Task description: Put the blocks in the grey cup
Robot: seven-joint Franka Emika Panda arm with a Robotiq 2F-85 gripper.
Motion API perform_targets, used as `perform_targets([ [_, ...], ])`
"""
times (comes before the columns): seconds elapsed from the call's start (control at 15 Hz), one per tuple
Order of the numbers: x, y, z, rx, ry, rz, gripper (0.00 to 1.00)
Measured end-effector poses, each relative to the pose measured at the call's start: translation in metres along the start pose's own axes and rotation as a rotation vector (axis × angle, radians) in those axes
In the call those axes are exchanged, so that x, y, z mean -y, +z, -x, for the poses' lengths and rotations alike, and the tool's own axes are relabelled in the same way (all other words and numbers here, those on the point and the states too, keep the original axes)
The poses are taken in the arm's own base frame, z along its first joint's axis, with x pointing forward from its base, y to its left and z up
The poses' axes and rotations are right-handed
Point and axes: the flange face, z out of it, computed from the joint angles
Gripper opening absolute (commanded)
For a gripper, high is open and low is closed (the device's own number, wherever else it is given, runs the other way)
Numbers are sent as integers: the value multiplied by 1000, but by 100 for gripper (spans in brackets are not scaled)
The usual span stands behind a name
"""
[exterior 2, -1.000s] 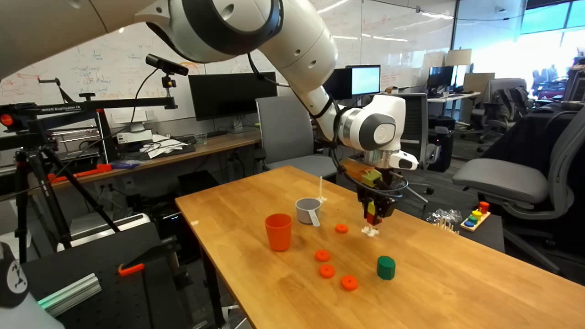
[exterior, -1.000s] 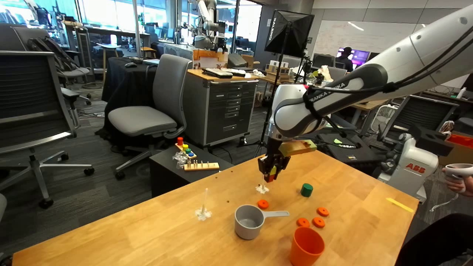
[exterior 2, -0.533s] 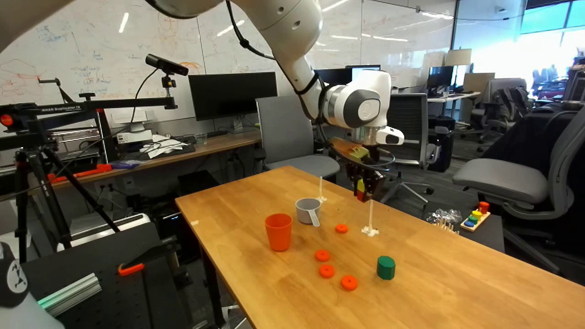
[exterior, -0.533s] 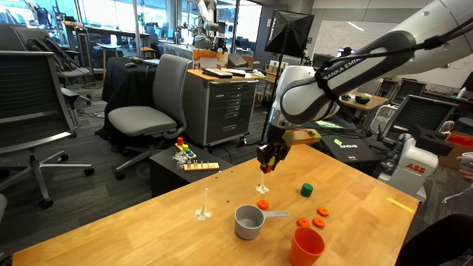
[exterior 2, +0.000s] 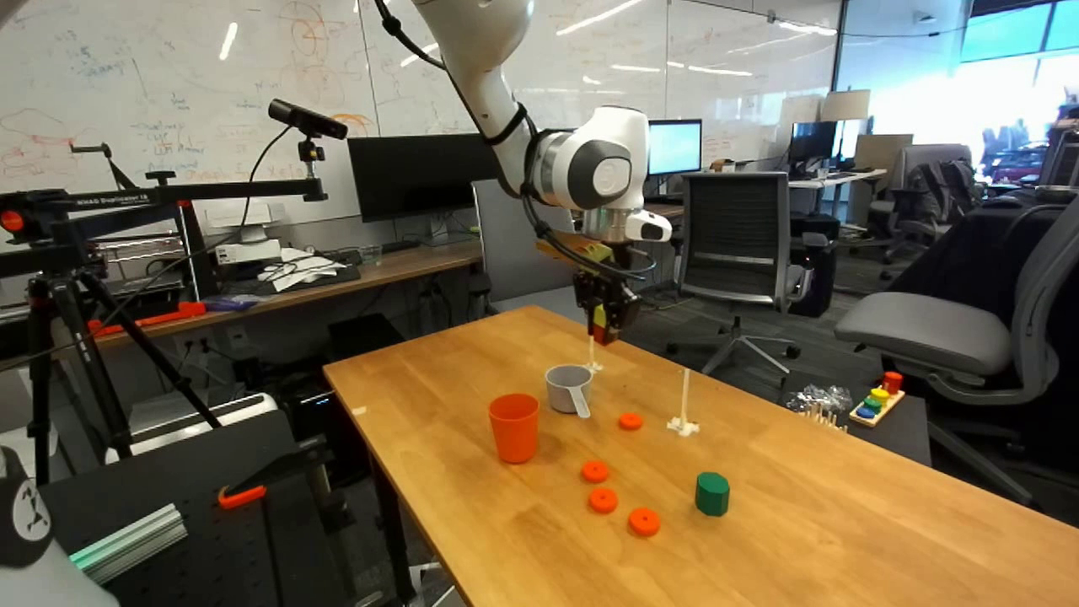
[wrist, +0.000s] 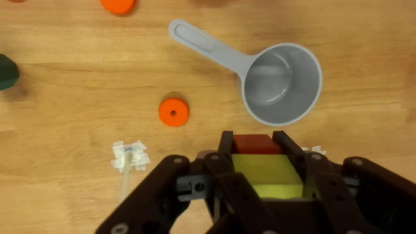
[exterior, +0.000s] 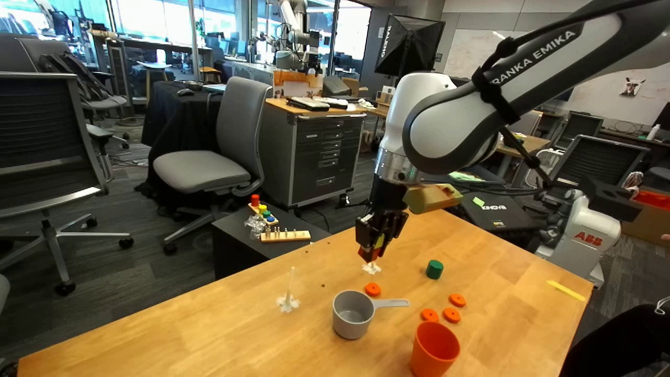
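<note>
Grey handled plastic cup (wrist: 282, 85), inside the edges of the wooden table (exterior: 209, 330), holds nothing yet; the black gripper (wrist: 254, 141) pinches boxy red and yellow blocks (wrist: 267, 169); faceted green block (exterior: 434, 269), orange discs (wrist: 175, 118) likely remain.

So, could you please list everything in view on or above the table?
Grey cup: one, grey, on the table
Orange cup: one, orange, near the grey cup
Discs: four, orange, spread on the table
Green block: one, green, on the table
Red block: one, red, above the table
Yellow block: one, yellow, above the red block
Pegs: two, pale, upright in white patches
Strip: one, yellow, near the table's edge
Arm: one, white and black, over the table
End effector: one, black, closed on the red block
</note>
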Motion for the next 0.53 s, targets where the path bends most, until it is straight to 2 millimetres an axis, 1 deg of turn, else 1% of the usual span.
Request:
perform_targets([
  [0.13,19,10,14,29,-29,-1,15],
  [0.27,29,21,25,54,-47,2,15],
  [0.4,31,28,32,72,-53,5,14],
  [0.53,30,35,36,85,-57,7,15],
])
